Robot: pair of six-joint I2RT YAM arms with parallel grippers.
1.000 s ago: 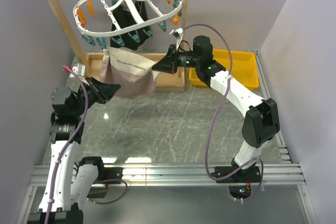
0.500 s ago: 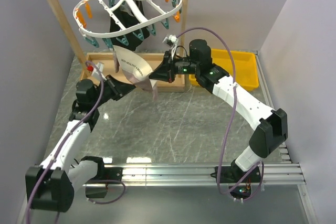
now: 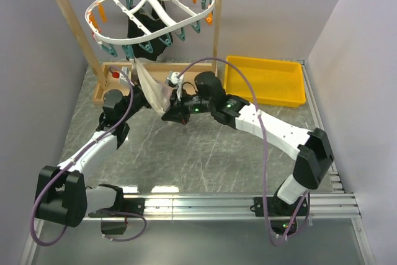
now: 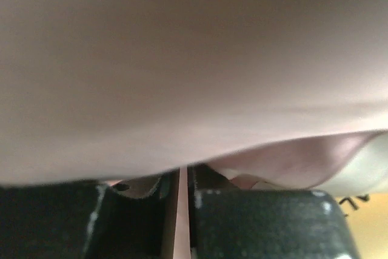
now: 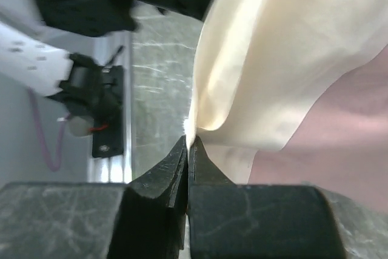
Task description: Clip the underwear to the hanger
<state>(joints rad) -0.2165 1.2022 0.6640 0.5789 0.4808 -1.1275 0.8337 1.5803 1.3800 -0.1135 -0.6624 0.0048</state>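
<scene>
Fingers [image 5: 163,180] tight around underwear [image 5: 291,59] edge

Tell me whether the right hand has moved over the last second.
Yes. The right hand has moved left and toward the near edge of the table, away from the yellow bin.

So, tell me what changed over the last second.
Both grippers came down and together: the right gripper swung left, clear of the yellow bin; the left gripper reached forward. The underwear, spread wide before, now hangs bunched below the hanger. Only the right gripper stays shut on it. Wooden rack and bin unmoved.
</scene>
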